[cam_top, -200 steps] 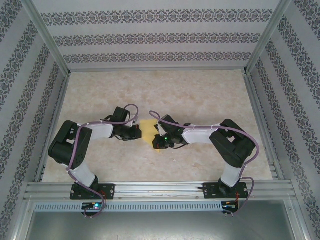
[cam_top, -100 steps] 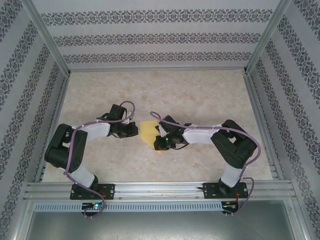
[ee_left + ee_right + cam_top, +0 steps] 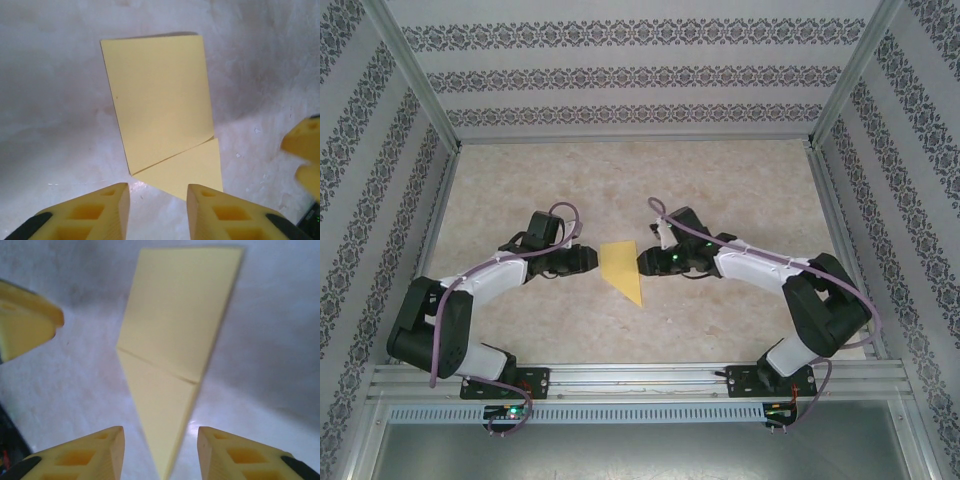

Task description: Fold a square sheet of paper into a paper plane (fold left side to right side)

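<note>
The paper (image 3: 622,268) lies flat on the table (image 3: 720,190) between the two arms, already creased into a pointed wedge with one layer folded over another, so the early folds look done. The left gripper (image 3: 590,260) and right gripper (image 3: 643,263) sit just beside it, jaws apart, holding nothing. It is not yet a narrow dart, so more folds seem left.

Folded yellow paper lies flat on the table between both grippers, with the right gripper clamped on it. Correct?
Not quite. The right gripper is not clamped on the paper: the right wrist view shows its jaws open, either side of the paper's point. The rest holds.
</note>
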Available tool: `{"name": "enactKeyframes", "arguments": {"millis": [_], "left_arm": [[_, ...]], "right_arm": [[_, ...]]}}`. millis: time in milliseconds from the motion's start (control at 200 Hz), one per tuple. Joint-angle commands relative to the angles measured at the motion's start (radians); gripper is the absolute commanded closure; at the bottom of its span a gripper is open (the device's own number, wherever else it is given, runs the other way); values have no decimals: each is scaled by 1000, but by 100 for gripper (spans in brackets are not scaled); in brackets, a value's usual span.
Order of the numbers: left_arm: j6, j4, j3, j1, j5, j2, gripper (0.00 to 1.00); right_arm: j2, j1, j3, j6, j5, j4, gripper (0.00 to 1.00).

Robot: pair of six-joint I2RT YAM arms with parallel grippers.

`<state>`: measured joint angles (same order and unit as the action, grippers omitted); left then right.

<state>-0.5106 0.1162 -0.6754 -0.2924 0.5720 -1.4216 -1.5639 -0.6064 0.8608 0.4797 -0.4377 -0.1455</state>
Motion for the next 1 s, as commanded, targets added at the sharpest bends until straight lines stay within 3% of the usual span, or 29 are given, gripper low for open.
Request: {"name": "enactKeyframes", "arguments": {"millis": [0,395,994], "left_arm": [[-57,-86,35,5,36,11,63],[-118,-204,62,-5,65,-65,61],[-103,-176,54,-6,52,-73,62]], "right_arm": [[-16,10,-8,-118,-10,-20,56],[-199,-33,94,-152,-88,54,56],[-261,-38,118,-144,-114,64,57]]}}
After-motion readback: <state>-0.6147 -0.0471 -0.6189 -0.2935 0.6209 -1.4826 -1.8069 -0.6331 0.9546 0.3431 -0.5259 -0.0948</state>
